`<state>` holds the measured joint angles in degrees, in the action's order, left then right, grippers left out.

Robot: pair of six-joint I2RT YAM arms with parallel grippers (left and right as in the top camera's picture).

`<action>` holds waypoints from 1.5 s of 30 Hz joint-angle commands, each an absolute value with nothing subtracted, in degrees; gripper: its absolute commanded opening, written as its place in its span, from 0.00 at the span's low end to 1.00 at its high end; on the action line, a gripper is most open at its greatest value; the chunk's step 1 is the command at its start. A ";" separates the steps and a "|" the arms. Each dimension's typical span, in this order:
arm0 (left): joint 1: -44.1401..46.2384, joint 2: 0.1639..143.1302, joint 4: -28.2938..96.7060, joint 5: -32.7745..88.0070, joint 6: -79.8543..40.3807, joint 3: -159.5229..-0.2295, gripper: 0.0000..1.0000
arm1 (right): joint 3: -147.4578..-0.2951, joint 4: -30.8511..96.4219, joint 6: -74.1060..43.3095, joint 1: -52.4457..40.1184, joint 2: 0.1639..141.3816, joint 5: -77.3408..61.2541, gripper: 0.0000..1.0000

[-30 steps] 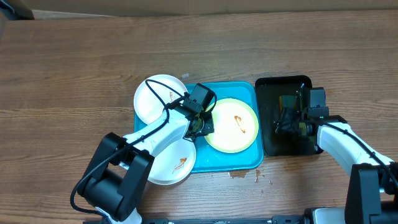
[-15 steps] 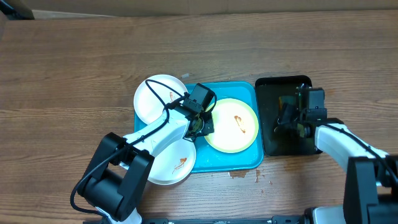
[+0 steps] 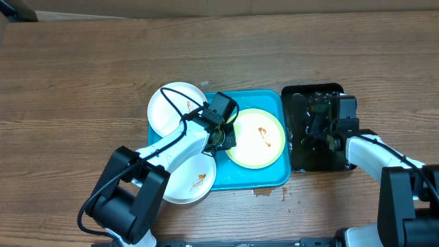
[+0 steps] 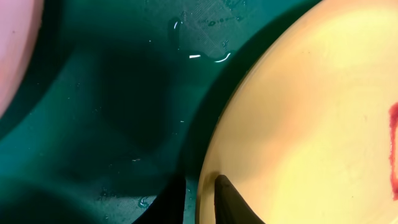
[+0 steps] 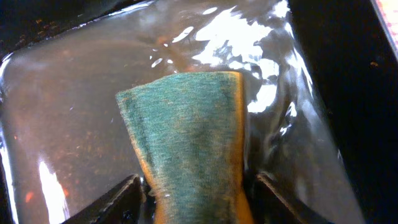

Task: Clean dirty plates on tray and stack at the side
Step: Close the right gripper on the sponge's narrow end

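Overhead, a white round plate (image 3: 188,180) overhangs the near left corner of the turquoise rectangular plastic tray (image 3: 250,177). The left gripper (image 4: 200,205), nearly closed, nips the yellow-green-rimmed round plate (image 3: 264,147) near the tray's right edge. The right gripper (image 5: 196,199) clamps a green-topped yellow sponge (image 5: 186,124) in the glossy black tray (image 3: 302,163). A second white plate (image 3: 171,106) overhangs the far left corner.
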<state>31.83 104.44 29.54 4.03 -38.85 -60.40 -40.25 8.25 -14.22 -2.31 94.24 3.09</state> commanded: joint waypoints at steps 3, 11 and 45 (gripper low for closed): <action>31.51 105.34 29.74 3.44 -38.11 -60.14 0.21 | -39.09 10.26 -14.59 -2.24 96.14 2.76 0.04; 31.51 105.34 29.74 3.42 -38.11 -60.14 0.23 | -39.33 8.27 -14.61 -2.22 96.14 3.01 0.79; 31.51 105.34 29.74 2.98 -38.11 -60.14 0.31 | -39.40 -3.68 -14.59 -2.24 101.71 2.94 0.17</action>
